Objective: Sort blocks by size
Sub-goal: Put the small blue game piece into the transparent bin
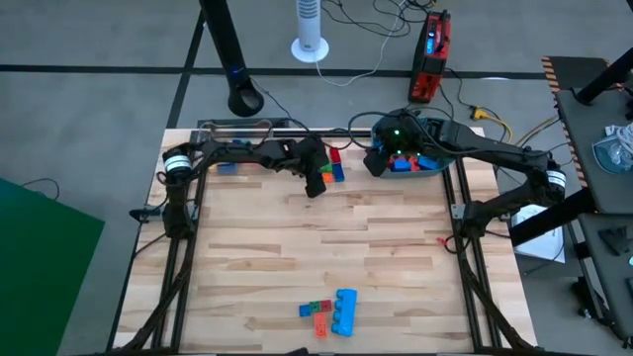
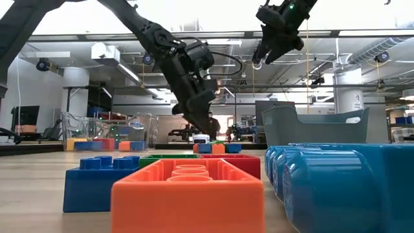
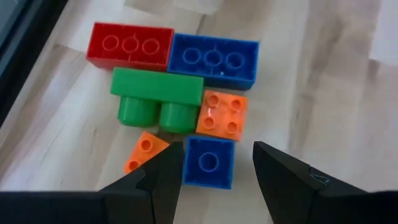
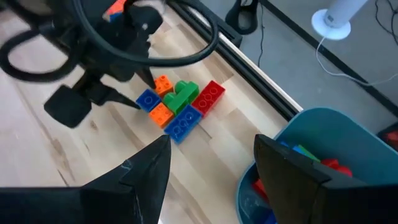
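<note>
Left gripper (image 3: pixel 214 168) low over a block cluster at the table's far edge, near the middle — fingers (image 3: pixel 163 177) spread wide, nothing between them but a small blue block (image 3: pixel 209 162) lying below the gap. Whether the tips touch it, cannot tell.

Cluster, left wrist view: red block (image 3: pixel 130 45) and long blue block (image 3: pixel 214 60) side by side, touching; green block (image 3: pixel 157 99) lying on its side against them, studs toward the gripper; orange square block (image 3: pixel 223 114) just beside the green; a second orange block (image 3: pixel 142 152), tilted, partly behind one finger.

Right gripper (image 4: pixel 208 165) raised above the rim of the teal tub (image 4: pixel 329 137) at the table's far right corner — open wide, empty. Tub holds more blocks, red, blue, green (image 4: pixel 305 151).

Near edge of the table: a separate group — big blue block (image 1: pixel 344 311), small blue (image 1: pixel 307 311), green (image 1: pixel 316 307), red (image 1: pixel 325 308), orange (image 1: pixel 321 325) — close together, well apart from both grippers.

Clear box (image 2: pixel 132 129) with blocks in it at far left.
</note>
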{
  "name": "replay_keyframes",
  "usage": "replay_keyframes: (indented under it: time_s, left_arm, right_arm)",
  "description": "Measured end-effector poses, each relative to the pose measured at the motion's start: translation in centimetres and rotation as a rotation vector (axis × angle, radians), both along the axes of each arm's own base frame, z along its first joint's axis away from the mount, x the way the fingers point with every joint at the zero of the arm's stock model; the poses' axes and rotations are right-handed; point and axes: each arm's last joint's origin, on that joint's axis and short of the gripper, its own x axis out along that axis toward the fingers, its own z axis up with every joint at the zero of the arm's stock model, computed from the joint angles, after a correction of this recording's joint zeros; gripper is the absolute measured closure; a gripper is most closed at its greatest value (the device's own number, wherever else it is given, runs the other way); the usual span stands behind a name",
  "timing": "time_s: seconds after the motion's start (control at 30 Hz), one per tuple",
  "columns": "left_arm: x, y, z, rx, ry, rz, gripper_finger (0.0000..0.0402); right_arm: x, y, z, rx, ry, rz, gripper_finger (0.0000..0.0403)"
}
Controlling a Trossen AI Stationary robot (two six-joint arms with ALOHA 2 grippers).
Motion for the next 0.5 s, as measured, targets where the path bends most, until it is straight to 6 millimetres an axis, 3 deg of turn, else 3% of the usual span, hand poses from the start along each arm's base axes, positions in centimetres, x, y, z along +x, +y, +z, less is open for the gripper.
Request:
replay_keyframes:
  time_s: [0.2, 0.5]
  left_arm:
    - [-0.2, 0.9, -1.3, -0.014, 0.038, 0.022, 0.0221]
    - [-1.0, 0.2, -1.9, -0.102, 0.109, -0.056, 0.0221]
  right_arm:
    - [-0.1, -0.2, 0.0, 0.018, -0.014, -0.032, 0.0183]
    - [0.0, -0.3, 0.0, 0.031, -0.036, -0.054, 0.0184]
